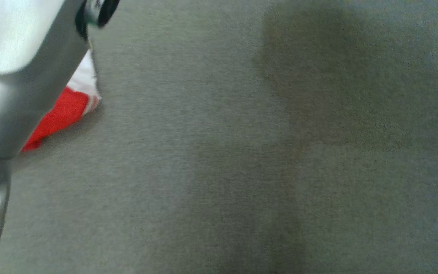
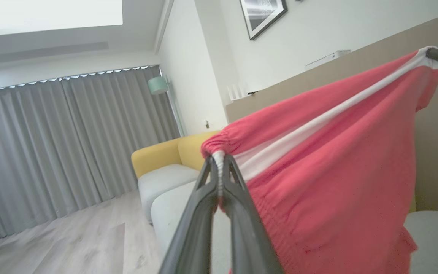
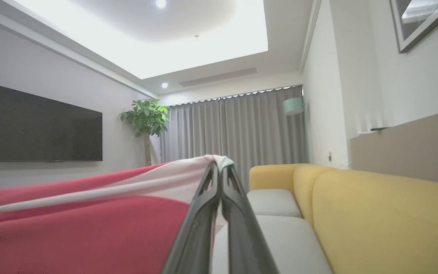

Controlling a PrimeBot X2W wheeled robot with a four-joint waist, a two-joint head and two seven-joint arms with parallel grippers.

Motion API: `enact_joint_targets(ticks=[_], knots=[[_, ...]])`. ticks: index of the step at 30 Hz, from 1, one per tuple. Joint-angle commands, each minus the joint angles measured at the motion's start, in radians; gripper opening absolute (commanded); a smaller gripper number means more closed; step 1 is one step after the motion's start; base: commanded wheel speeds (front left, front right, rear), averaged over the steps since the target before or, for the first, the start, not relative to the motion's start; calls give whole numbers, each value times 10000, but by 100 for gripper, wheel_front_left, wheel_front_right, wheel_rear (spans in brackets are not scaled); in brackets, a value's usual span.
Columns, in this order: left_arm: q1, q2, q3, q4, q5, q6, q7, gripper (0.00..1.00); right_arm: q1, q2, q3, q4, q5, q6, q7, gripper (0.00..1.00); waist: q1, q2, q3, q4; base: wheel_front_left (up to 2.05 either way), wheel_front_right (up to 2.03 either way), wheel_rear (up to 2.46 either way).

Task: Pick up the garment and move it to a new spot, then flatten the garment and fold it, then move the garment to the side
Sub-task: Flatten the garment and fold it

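Left gripper (image 2: 220,160) sits up close in left wrist view, both dark fingers pressed together, pinching the bunched white band of the garment (image 2: 337,171). Garment is red with a white band; cannot tell what kind. Band runs taut from left gripper up to the top right corner of that view, where right gripper (image 2: 434,54) clamps the other end. Red cloth hangs below the band, in the air, above the sofa (image 2: 165,182) seat.

Right wrist view: right gripper (image 3: 221,167) fingers closed tight on a white fold of the garment, no gap between the tips. Band and red cloth stretch away to the left of that view. Sofa on the right, yellow back, pale grey cushions. Behind are a drawn grey curtain (image 3: 242,129), teal lamp (image 3: 293,105), plant (image 3: 145,118) and a dark TV (image 3: 44,125) on the wall. Ceiling light is on.

Head view: blurred pale forearm (image 1: 25,68) at the upper left, cannot tell which arm. Small red and white part of the garment peeks out from behind it. Plain grey surface (image 1: 242,171) beside it, with soft shadows. Cannot tell if the garment touches it there.

Left wrist view also has a framed picture (image 2: 262,15) on the white wall, a tan panel (image 2: 356,76) behind the garment, and pale wood floor (image 2: 70,239).
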Motion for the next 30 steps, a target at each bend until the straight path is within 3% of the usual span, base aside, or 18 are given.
enact_joint_targets(ticks=[1, 5, 9, 15, 23, 30], knots=[[-507, 290, 513, 198, 105, -77, -234, 0, -100, -450, -412, -195, -135, -9, -95, 0, -3, 0, 558, -563, 0, 0, 0], [-430, -32, 335, 947, 125, -438, -909, 0, 85, -391, -666, -504, -330, -9, -109, 0, -3, 0, 670, -836, 0, 0, 0], [874, -115, -133, 1300, 159, -647, -1531, 0, 1536, -134, -395, -1059, -322, -9, -115, 0, -3, 0, 648, -1031, 0, 0, 0], [3973, -189, -593, 1155, 684, -297, -1938, 0, 4881, 477, 11, -1828, -318, -9, -118, 0, -3, 0, 307, -1052, 0, 0, 0], [8389, -454, 207, 50, 1490, -74, -1949, 0, 8841, 740, -463, -2452, -366, -9, -119, 0, -3, 0, -950, -800, 0, 0, 0], [10963, -256, 563, -406, 1790, 22, -1950, 0, 11425, 1013, -807, -3343, -574, -9, -119, 0, -3, 0, -2022, -823, 0, 0, 0]])
